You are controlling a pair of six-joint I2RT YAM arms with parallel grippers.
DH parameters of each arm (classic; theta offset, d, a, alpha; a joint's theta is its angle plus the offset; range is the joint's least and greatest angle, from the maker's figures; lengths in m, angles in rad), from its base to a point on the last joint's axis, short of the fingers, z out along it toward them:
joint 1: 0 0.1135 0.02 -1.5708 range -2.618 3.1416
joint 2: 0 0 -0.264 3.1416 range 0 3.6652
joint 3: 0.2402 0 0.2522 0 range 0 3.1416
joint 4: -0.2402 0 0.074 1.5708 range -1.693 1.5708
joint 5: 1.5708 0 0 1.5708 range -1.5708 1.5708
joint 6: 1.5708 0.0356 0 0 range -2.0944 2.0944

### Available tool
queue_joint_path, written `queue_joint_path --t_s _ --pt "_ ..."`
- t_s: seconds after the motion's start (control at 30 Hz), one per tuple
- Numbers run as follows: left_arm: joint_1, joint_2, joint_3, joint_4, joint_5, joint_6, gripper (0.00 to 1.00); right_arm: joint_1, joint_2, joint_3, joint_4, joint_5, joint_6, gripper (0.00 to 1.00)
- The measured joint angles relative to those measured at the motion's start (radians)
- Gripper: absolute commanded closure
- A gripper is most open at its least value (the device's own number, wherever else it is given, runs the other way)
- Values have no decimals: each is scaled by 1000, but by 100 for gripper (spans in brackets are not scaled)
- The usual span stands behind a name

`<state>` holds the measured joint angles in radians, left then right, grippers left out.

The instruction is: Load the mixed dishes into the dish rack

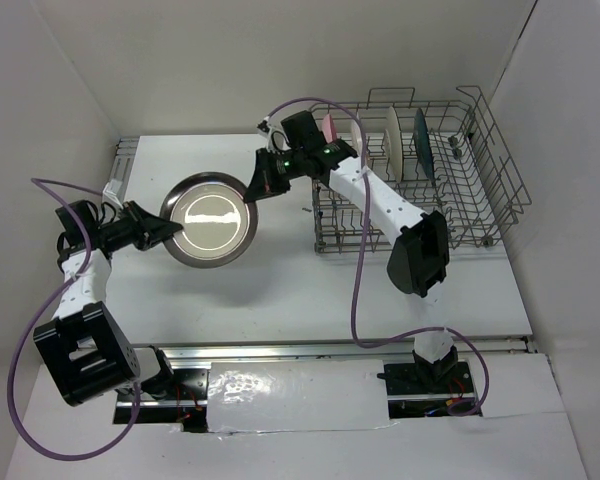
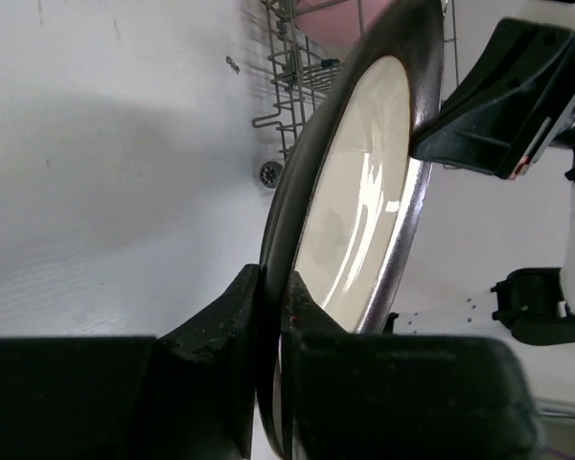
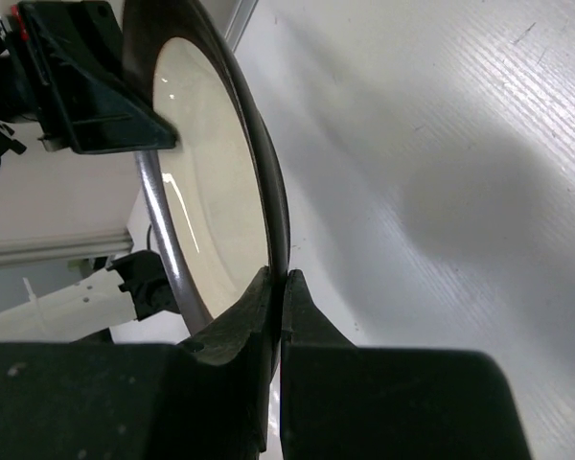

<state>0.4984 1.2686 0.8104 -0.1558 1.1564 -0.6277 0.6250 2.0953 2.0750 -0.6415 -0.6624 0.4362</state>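
While my left end effector (image 1: 170, 229) and right end effector (image 1: 252, 188) are both pinching the plate (image 1: 210, 222) over the tabletop (image 1: 280, 285), left of the rack (image 1: 485, 190), I'm worrying uneven pulling could yank it loose.

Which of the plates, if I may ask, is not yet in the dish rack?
The brown-rimmed cream plate: the left fingers and right fingers pinch its rim beside the dish rack, where the others stand upright.
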Motion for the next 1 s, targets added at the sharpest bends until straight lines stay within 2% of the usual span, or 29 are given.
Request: queue_joint_path --t_s 0.03,0.07,0.2,0.27,0.3,0.43,0.47,0.53,0.57,0.6,0.87,1.0 --pt "0 0 0 0 -6 14 90 0 -2 0 0 0 10 100" --pt "-2 0 0 0 -2 33 100 0 -4 0 1 6 18 100" --pt "-5 -2 8 -28 -4 49 100 -1 -6 0 -4 10 18 97" --pt "-5 -2 22 -52 -11 55 100 -1 -6 0 -7 15 18 83" --pt "-6 -2 33 -70 -17 58 100 -1 -6 0 -8 17 18 65" --pt "-6 -2 83 -162 -63 49 100 -1 -12 6 -6 22 -3 39" --pt "-6 -2 89 -189 -87 49 100 -1 -18 6 -7 26 -8 28" --pt "-6 -2 118 -222 -114 48 100 -1 -30 11 -16 45 -26 16" --pt "-6 -3 128 -242 -131 48 100 -1 -35 19 -26 60 -31 5" --pt "-6 -5 133 -254 -145 48 100 -2 -40 26 -34 76 -34 1" --pt "-6 -42 192 -379 -268 53 100 -11 -134 34 -108 266 -134 0" --pt "-6 -60 208 -409 -329 53 100 15 -194 31 -137 452 -203 0"
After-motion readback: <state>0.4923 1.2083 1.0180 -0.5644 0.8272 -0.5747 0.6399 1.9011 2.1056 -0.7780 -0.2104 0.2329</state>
